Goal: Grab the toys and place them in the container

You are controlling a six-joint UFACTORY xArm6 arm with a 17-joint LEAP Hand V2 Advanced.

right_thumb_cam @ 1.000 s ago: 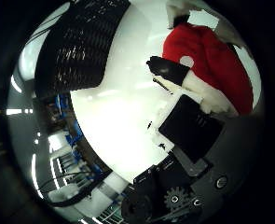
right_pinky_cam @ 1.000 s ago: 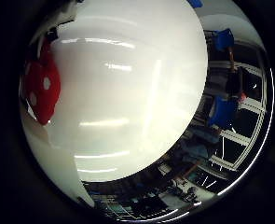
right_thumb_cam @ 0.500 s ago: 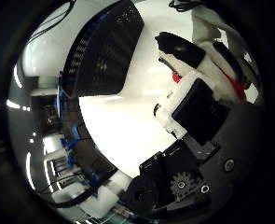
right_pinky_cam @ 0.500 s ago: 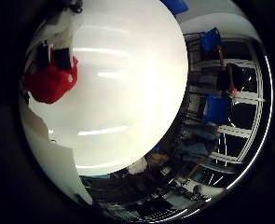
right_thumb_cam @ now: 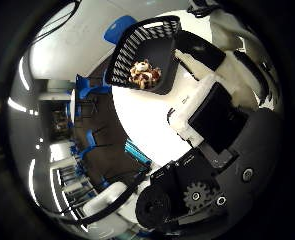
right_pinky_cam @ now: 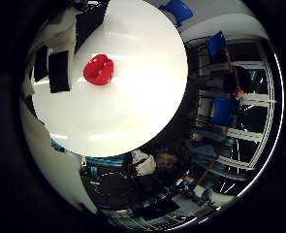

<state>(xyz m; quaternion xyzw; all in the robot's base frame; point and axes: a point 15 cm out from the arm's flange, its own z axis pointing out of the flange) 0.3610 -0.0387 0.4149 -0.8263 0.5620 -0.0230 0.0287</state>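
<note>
Toys first: I see the red toy (right_pinky_cam: 99,69) lying alone on the white worktop (right_pinky_cam: 133,111), small in my little-finger-side view, so the palm sits well above it and nothing is held. On the thumb side, the black mesh container (right_thumb_cam: 146,52) stands on the same worktop with a brown and white plush toy (right_thumb_cam: 144,74) already inside it. My hand (right_thumb_cam: 212,120) shows its white and black fingers (right_pinky_cam: 59,70) reaching out fairly straight past the palm, not curled round anything, so I read it as spread and empty. I judge the step in hand to be going for the red toy. To do it well I would bring the palm over the toy until it fills the view, keep the fingers wide until they straddle it, then close slowly so the soft shape is cupped rather than pushed across the smooth worktop. How far the toy lies from the container I cannot tell.
</note>
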